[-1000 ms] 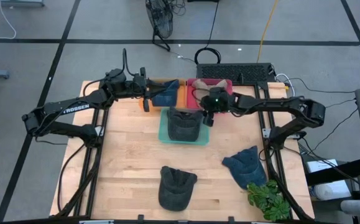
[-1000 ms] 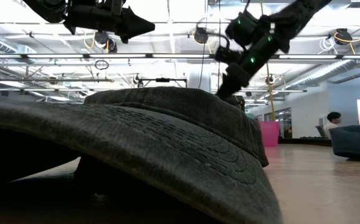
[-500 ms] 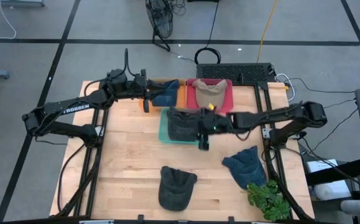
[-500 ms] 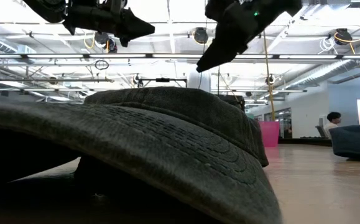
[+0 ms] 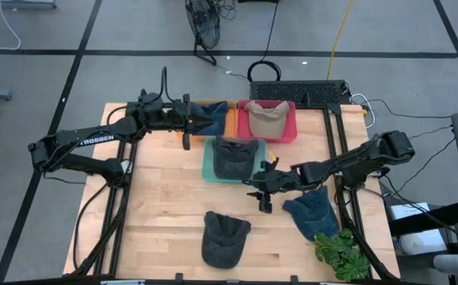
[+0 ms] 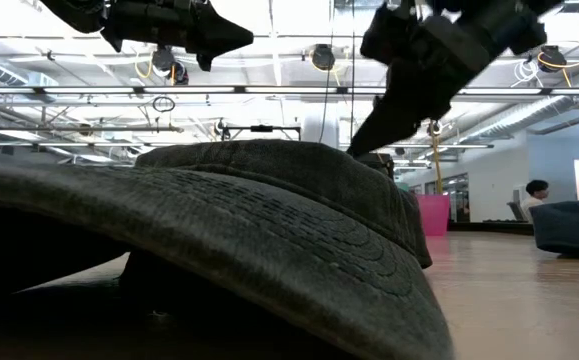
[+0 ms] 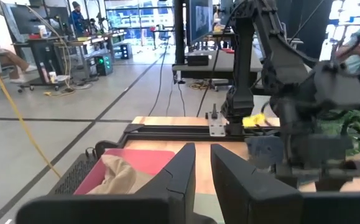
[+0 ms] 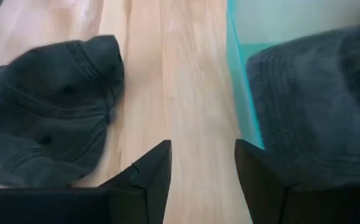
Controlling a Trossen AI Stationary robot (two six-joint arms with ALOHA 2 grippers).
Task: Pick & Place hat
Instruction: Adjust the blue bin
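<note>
My right gripper [image 5: 262,199] [image 8: 201,168] hangs open over bare wood, between the green tray [image 5: 207,168] and the dark grey cap [image 5: 225,237] lying near the table's near edge. In the right wrist view that cap [image 8: 43,118] lies on one side of the fingers, and the green tray's rim [image 8: 237,93] with a dark grey hat [image 8: 316,93] in it on the other. A blue cap [image 5: 312,210] lies on the table to the right. My left gripper [image 5: 197,121] [image 7: 203,163] waits slightly open above the orange tray's blue hat [image 5: 213,119]. A tan hat [image 5: 266,119] lies in the red tray [image 5: 288,134].
A potted plant [image 5: 341,252] stands at the near right corner, close to the blue cap. The orange and red trays sit side by side along the far edge, with the green tray in front of them. In the low view the dark grey cap [image 6: 219,230] fills the foreground. Bare wood lies left of the caps.
My right gripper has travelled from above the red tray at the far edge, across the green tray, toward the near edge and down. It now hangs between the green tray and the dark grey cap. The hats lie as before.
</note>
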